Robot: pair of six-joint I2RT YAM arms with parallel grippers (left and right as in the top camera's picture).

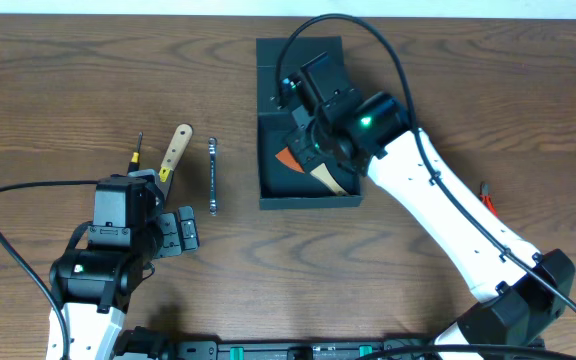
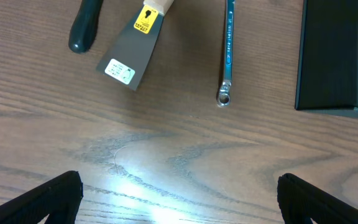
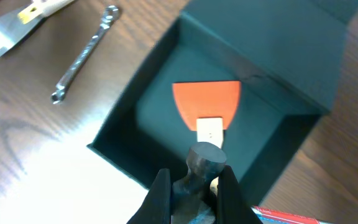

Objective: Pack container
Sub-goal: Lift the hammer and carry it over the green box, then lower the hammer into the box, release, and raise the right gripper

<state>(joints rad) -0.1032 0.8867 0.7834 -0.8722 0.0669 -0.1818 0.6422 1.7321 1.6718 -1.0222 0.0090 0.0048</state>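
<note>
The dark teal-black container [image 1: 265, 170] lies open at the table's far middle, its flap lid [image 1: 298, 52] folded back. An orange-bladed scraper [image 3: 207, 102] lies inside it, and the container's wall [image 3: 126, 158] shows in the right wrist view. My right gripper [image 3: 194, 186] hovers over the container's near part, shut on a grey metal tool with a round flat head [image 3: 205, 157]. In the overhead view the right gripper [image 1: 313, 140] is above the container's inside. My left gripper [image 1: 183, 232] is open and empty above bare table, left of the container.
A putty knife [image 1: 175, 150] with a wooden handle, a screwdriver [image 1: 137, 150] and a wrench [image 1: 213, 177] lie left of the container. They also show in the left wrist view: putty knife [image 2: 132, 59], screwdriver [image 2: 86, 25], wrench [image 2: 227, 53]. A red-handled tool [image 1: 488, 198] lies at the right.
</note>
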